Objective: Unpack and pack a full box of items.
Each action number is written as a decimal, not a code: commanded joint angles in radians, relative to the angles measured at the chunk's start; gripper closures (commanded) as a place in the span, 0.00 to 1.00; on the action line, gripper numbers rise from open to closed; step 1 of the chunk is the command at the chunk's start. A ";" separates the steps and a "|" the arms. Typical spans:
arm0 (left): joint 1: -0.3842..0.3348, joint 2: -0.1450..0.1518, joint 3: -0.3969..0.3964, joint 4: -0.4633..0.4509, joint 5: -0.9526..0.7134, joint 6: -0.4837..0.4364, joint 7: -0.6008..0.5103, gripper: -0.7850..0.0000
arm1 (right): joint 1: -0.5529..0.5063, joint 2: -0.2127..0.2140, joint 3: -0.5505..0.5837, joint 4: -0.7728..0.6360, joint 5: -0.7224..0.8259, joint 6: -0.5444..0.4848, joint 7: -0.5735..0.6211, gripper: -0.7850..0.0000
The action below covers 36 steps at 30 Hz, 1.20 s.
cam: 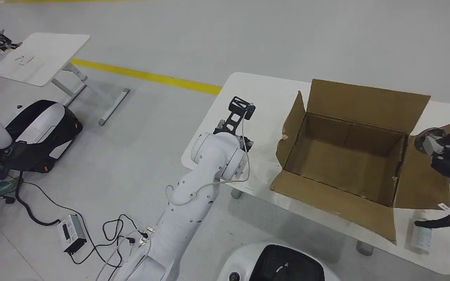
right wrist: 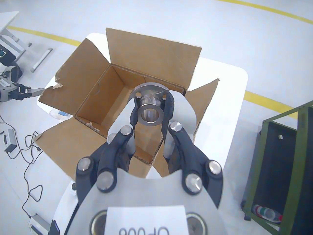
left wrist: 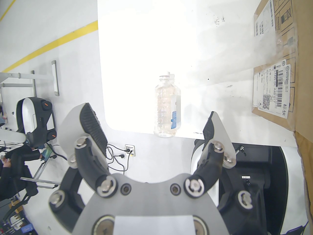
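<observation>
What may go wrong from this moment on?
1. The bottle lies at the table edge; the open left gripper aimed at it might nudge it off.
2. The right gripper holds a metal flange by the open box; its flaps could catch it on the way in.

Brown box (cam: 344,158), silver flange (right wrist: 150,89), clear blue-labelled bottle (left wrist: 166,108), white table (cam: 260,98).

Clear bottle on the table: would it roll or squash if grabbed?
The clear bottle lies on its side and looks round, so a nudge would probably roll it. Its ribbed see-through wall suggests thin plastic that a tight squeeze might dent.
</observation>
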 commanded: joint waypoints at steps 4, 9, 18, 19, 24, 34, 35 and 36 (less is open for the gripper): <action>0.000 0.000 0.000 0.000 0.000 0.000 0.000 0.00 | 0.000 0.000 0.000 0.000 0.000 0.000 0.000 1.00; 0.000 0.000 0.000 0.000 0.000 0.000 0.000 0.00 | -0.033 0.004 0.008 -0.016 0.010 -0.010 -0.048 1.00; 0.000 0.000 0.000 0.000 0.000 0.000 0.000 0.00 | -0.051 0.021 0.105 -0.070 0.060 0.003 -0.053 1.00; 0.000 0.000 0.000 0.000 0.000 0.000 0.000 0.00 | -0.053 0.023 0.122 -0.080 0.068 0.009 -0.051 1.00; 0.000 0.000 0.000 0.000 0.000 0.000 0.000 0.00 | -0.050 0.038 0.224 -0.086 0.097 0.006 -0.033 1.00; 0.000 0.000 0.000 0.000 0.000 0.000 0.000 0.00 | -0.154 0.064 0.437 -0.071 0.111 -0.002 0.030 1.00; 0.000 0.000 0.000 0.000 0.000 0.000 0.000 0.00 | -0.172 0.066 0.453 -0.064 0.116 -0.001 0.031 1.00; 0.000 0.000 0.000 0.000 0.000 0.000 0.000 0.00 | -0.191 0.068 0.470 -0.058 0.117 -0.002 0.031 1.00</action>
